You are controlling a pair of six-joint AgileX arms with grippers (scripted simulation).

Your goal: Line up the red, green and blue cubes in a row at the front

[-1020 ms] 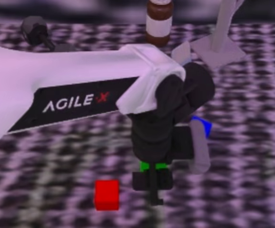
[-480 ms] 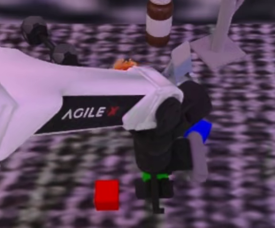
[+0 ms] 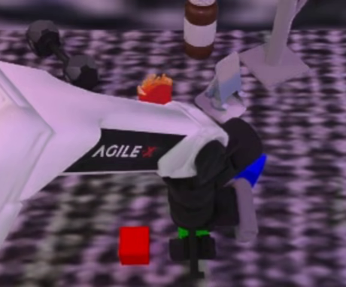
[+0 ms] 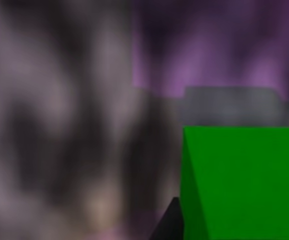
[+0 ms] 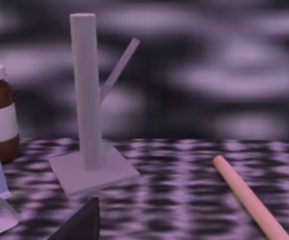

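My left gripper (image 3: 192, 246) is shut on the green cube (image 3: 192, 232) near the table's front edge, and only a sliver of green shows under the wrist from above. In the left wrist view the green cube (image 4: 244, 185) fills the space beside one dark finger (image 4: 168, 222). The red cube (image 3: 134, 244) rests on the table just left of the gripper, about level with it. The blue cube (image 3: 251, 170) lies farther back, half hidden behind the left arm. My right gripper (image 5: 149, 235) is out of the top view; it stands open and empty, with one finger (image 5: 84, 225) showing.
A red carton with an orange jagged top (image 3: 155, 88) stands behind the left arm. At the back are a black dumbbell (image 3: 59, 51), a brown jar (image 3: 200, 27), a grey stand (image 3: 275, 60) and a small pale-blue card on a base (image 3: 224, 86). A pink rod (image 5: 249, 200) lies at the right.
The left arm has carried the green cube toward the front edge. As it moved, the red carton and the dumbbell's second end came into sight behind it.
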